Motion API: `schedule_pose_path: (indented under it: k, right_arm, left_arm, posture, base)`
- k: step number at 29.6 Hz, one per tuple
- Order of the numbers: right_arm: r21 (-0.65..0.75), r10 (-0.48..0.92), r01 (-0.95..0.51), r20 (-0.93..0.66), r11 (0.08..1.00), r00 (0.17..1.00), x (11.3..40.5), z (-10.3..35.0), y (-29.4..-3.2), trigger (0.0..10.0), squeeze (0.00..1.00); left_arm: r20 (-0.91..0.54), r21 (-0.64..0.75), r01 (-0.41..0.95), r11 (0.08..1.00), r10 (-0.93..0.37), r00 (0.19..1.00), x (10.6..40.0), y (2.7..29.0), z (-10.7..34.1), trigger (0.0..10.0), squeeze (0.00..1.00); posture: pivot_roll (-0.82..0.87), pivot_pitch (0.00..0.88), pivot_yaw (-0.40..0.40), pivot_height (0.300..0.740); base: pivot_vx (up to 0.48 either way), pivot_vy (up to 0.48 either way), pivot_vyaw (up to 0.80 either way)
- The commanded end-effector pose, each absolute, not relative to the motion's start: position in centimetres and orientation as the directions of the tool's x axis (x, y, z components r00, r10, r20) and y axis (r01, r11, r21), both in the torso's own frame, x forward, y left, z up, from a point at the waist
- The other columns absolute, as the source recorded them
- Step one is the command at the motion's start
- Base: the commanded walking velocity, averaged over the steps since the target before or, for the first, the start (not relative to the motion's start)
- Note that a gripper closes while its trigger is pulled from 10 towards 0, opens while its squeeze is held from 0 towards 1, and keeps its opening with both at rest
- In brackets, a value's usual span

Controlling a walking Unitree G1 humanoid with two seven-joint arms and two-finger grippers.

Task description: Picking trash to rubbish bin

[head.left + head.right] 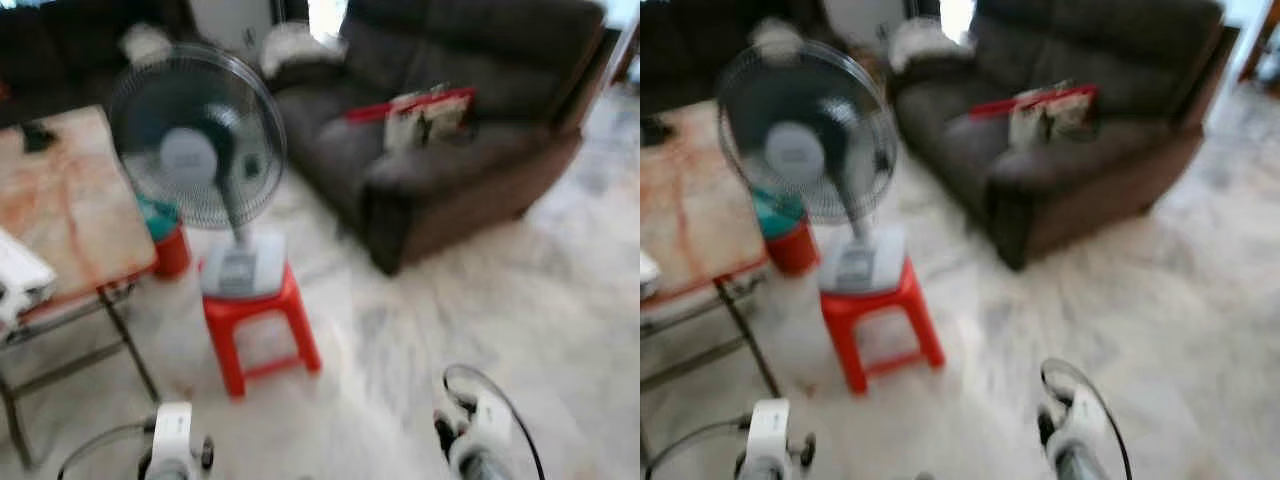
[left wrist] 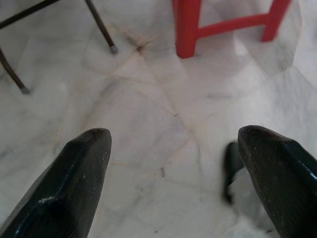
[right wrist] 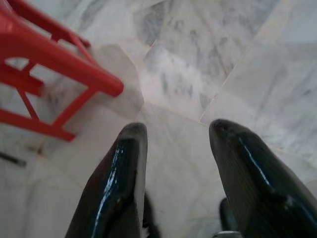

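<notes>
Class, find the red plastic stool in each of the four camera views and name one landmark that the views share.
Left eye view: red stool left of centre, under the fan.
Right eye view: left of centre, again under the fan.
Left wrist view: its legs at the top edge, beyond the left gripper.
Right wrist view: upper left corner, beside the right gripper.
Shared landmark: the marble floor.

We see both head views smeared by motion blur, daylight flaring white at a window (image 1: 325, 12) behind the sofa (image 1: 450, 120); wrist views stay sharp on the pale marble floor (image 2: 148, 114), evenly lit, shadows soft
</notes>
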State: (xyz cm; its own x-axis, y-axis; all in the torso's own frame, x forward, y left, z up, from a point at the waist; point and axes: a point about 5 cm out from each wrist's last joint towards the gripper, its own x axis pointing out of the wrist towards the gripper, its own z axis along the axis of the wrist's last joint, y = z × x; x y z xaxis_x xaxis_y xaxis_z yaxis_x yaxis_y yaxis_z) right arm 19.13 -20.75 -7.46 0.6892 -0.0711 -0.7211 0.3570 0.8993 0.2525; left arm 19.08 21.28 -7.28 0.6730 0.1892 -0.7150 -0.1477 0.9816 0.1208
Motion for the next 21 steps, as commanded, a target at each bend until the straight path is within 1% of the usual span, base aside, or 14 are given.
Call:
schedule_pose_path:
  k: [1, 17, 18, 21]
  right_arm:
    - [0.266, -0.051, 0.330, -0.705, 0.906, 0.707, 19.99, -7.11, -20.06, 10.0, 0.00]
    - [0.265, -0.054, 0.330, -0.700, 0.906, 0.712, 20.14, -6.98, -20.33, 10.0, 0.00]
    - [0.261, -0.056, 0.330, -0.703, 0.907, 0.709, 20.11, -6.99, -20.38, 10.0, 0.00]
    - [0.267, -0.061, 0.343, -0.703, 0.901, 0.708, 20.06, -6.99, -20.56, 10.0, 0.00]
  left_arm:
    - [-0.710, 0.131, -0.145, 0.981, 0.195, 0.677, 19.25, 21.65, -7.12, 10.0, 0.00]
    - [-0.716, 0.120, -0.179, 0.976, 0.210, 0.665, 18.76, 21.63, -7.37, 10.0, 0.00]
    - [-0.717, 0.120, -0.180, 0.976, 0.210, 0.665, 18.76, 21.60, -7.38, 10.0, 0.00]
    - [-0.719, 0.116, -0.183, 0.976, 0.210, 0.663, 18.74, 21.45, -7.42, 10.0, 0.00]
  posture:
    - [0.02, 0.000, 0.046, 0.740]
    - [0.01, 0.000, 0.032, 0.740]
    - [0.01, 0.000, 0.033, 0.740]
    - [0.00, 0.000, 0.033, 0.740]
  base:
    - [0.000, 0.000, 0.79]
    - [0.000, 0.000, 0.80]
    - [0.000, 0.000, 0.58]
    - [0.000, 0.000, 0.00]
